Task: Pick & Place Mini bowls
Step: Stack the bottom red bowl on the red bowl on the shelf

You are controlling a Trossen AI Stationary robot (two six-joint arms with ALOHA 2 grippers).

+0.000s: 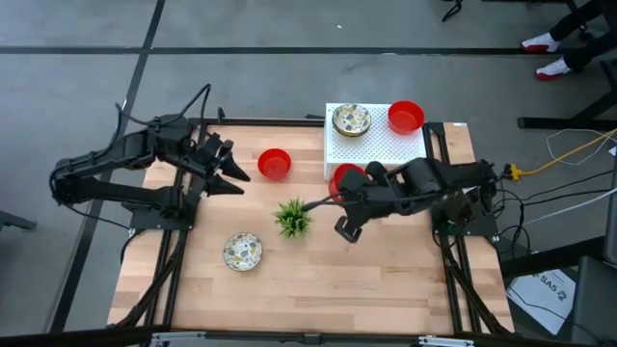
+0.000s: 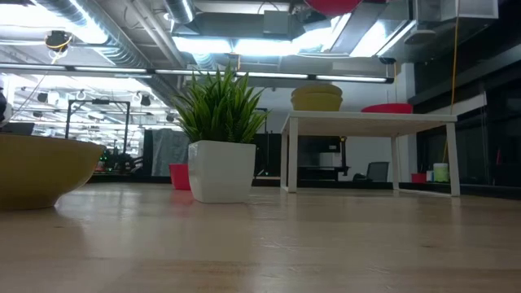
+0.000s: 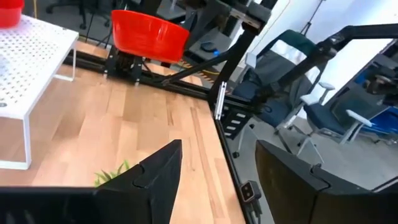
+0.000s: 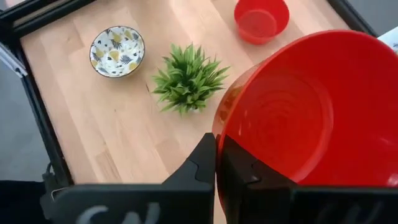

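My right gripper (image 4: 217,146) is shut on a glossy red mini bowl (image 4: 305,118), which hangs in the air by the near left corner of the white perforated stand (image 1: 381,149). A patterned bowl (image 1: 351,120) and a red bowl (image 1: 406,117) stand on that stand. Another red bowl (image 1: 275,163) and a patterned bowl (image 1: 242,252) rest on the wooden table. My left gripper (image 1: 231,172) hovers open at the table's left, just left of the red bowl on the table, with nothing between its fingers. My right gripper pinches the red bowl's rim (image 4: 219,127) between its two fingers, one finger (image 4: 245,174) inside the bowl and the other outside. It comes slanting down from the table's right side. The bowl hangs clear of table and stand (image 2: 330,6), its opening up.
A small green spiky plant (image 1: 292,218) in a white pot (image 2: 221,171) stands mid-table, between the patterned bowl and my right arm. The stand fills the far right part of the table. Bare wood lies along the near edge.
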